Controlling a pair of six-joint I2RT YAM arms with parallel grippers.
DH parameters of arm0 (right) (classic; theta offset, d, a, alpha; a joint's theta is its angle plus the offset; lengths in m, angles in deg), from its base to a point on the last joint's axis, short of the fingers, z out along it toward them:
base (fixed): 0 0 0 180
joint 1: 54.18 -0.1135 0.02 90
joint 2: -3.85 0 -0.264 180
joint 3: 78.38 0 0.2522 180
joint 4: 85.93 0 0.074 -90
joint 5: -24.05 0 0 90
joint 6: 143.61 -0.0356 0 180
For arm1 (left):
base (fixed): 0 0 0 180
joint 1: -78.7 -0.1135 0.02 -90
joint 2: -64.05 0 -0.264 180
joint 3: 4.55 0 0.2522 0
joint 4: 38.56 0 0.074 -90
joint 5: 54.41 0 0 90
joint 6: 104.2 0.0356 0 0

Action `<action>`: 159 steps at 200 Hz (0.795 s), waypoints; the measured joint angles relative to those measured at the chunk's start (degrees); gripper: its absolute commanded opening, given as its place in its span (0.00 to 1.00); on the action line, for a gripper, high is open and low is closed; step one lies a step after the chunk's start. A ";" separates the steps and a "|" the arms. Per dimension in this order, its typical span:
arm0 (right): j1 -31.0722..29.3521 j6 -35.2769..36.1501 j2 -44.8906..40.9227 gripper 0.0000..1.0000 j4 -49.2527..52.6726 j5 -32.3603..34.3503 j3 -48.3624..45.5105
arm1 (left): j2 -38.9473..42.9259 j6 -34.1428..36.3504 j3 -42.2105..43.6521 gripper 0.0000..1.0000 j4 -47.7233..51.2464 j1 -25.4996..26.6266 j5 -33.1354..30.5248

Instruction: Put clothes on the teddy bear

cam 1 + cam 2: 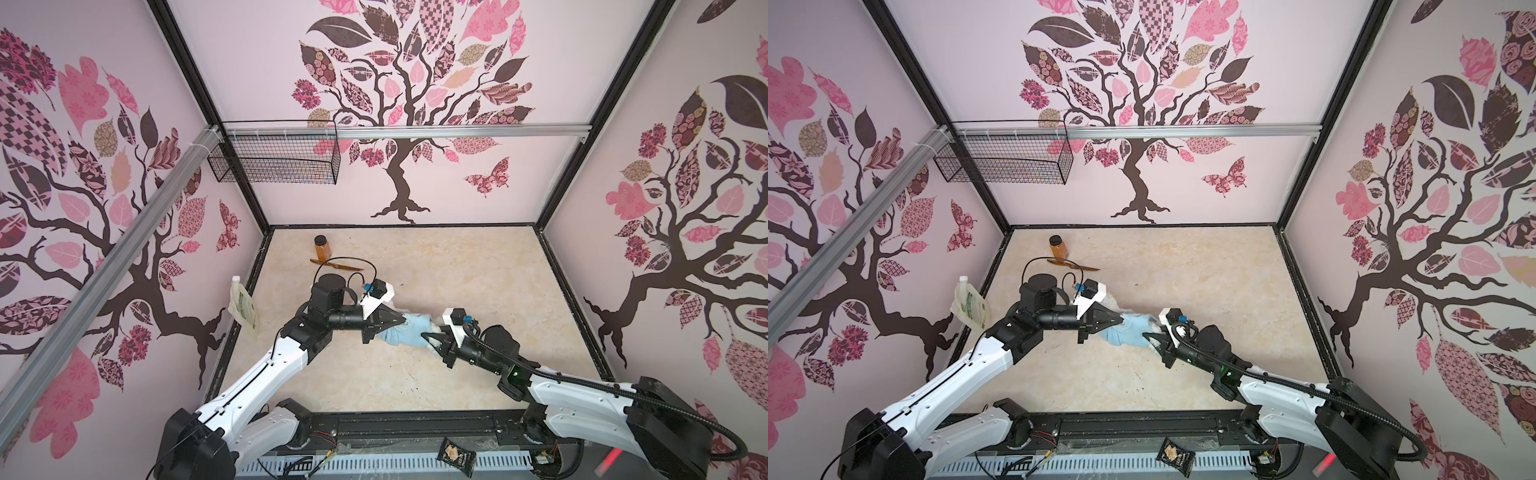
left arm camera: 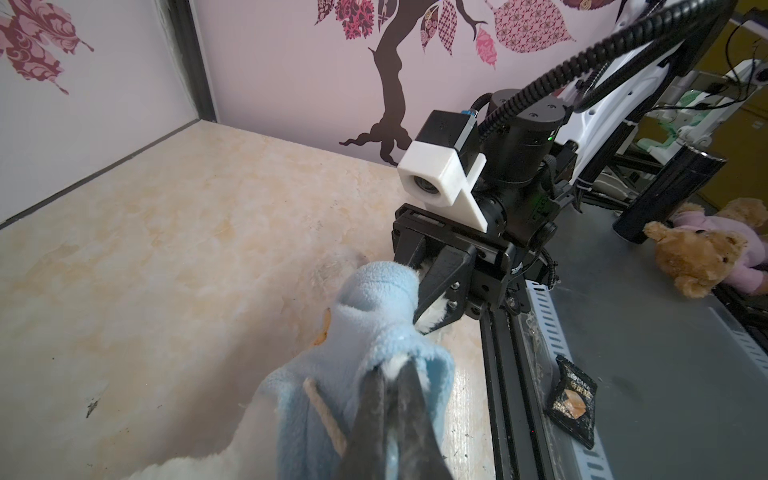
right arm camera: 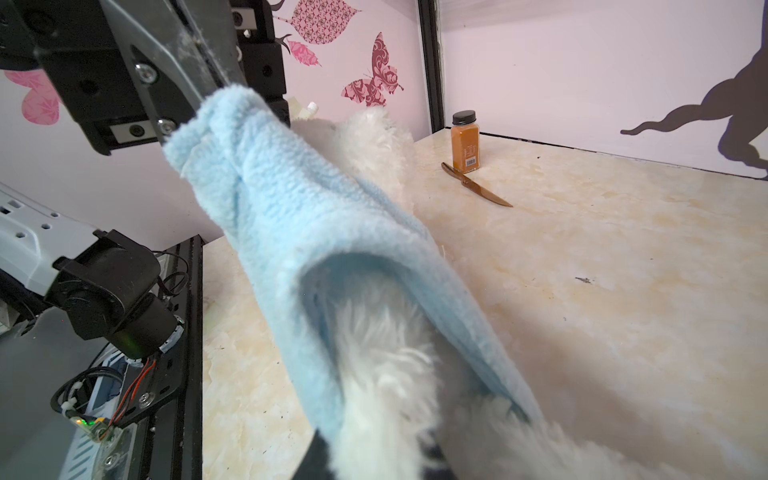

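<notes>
Over glossy marbled tabletop, fluffy white teddy bear, fleecy blue shirt.

I can't read any text: the amber black-capped spice jar far left carries a barcode label, the black foil packet at the near edge only blurred print

Teddy bear over table between left pincer and right pincer, jar and knife behind

Fluffy white plush teddy bear, fleecy blue shirt, glossy marbled tabletop.
</notes>
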 measured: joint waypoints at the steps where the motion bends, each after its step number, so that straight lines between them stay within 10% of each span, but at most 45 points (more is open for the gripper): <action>1: 0.02 0.02 0.00 0.00 0.00 0.00 0.00 | 0.02 -0.15 0.13 0.00 -0.15 -0.04 0.07; 159: 6.84 -2.21 4.35 0.00 6.88 -13.99 4.11 | 4.04 9.40 3.19 0.00 7.85 -0.20 -4.72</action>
